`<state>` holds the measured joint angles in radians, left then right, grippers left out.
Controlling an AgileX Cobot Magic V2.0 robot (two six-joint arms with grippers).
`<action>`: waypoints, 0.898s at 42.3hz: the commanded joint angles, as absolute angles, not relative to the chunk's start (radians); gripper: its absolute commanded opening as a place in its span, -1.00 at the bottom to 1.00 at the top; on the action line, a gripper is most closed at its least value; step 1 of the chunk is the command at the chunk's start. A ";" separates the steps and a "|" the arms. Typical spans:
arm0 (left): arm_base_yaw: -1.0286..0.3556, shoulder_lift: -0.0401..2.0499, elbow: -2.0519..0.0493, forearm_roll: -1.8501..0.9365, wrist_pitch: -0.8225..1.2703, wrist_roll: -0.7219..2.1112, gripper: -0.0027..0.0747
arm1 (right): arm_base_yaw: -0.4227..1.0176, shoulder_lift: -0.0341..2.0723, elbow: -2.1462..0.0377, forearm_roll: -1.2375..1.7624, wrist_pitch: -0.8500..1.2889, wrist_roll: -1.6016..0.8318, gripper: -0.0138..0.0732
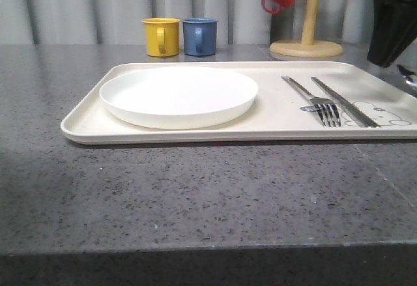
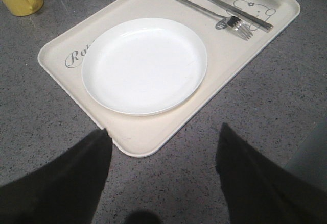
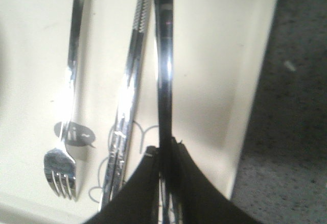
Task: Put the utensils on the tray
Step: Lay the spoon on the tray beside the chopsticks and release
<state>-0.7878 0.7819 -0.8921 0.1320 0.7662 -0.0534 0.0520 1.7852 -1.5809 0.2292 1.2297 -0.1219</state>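
the tray's (image 1: 85,120) right end is crowded by fork (image 1: 313,100) and knife (image 1: 345,101) lying side by side, the plate (image 1: 178,96) fills its left, leaving bare strips between and along the near rim.

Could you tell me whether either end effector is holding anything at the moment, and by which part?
The right end effector grips a slim shiny utensil by one end of its handle, above the tray. The left end effector holds nothing.

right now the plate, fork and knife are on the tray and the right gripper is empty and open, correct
Not quite. The plate, fork and knife are on the tray, but the right gripper is shut on a slim shiny utensil, as the right wrist view shows.
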 commanded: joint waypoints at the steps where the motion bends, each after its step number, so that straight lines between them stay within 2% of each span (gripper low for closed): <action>1: -0.794 0.776 -0.921 0.130 0.699 -0.062 0.21 | 0.070 1.771 -1.606 0.242 1.275 -0.066 -0.76; 15: -0.794 0.776 -0.921 0.130 0.699 -0.062 0.21 | 0.072 1.818 -1.606 0.153 1.252 0.086 -0.75; 19: -0.794 0.776 -0.921 0.130 0.699 -0.062 0.21 | 0.072 1.817 -1.606 0.153 1.252 0.086 -0.60; 23: -0.794 0.776 -0.921 0.130 0.699 -0.062 0.21 | 0.072 1.817 -1.606 0.153 1.251 0.085 -0.29; 24: -0.794 0.776 -0.921 0.130 0.699 -0.062 0.21 | 0.072 1.817 -1.606 0.153 1.251 0.085 -0.16; 28: -0.794 0.776 -0.921 0.130 0.699 -0.062 0.21 | 0.072 1.814 -1.606 0.153 1.251 0.084 0.07; 38: -0.794 0.776 -0.921 0.130 0.699 -0.062 0.21 | 0.094 1.675 -1.604 0.151 1.237 0.000 0.11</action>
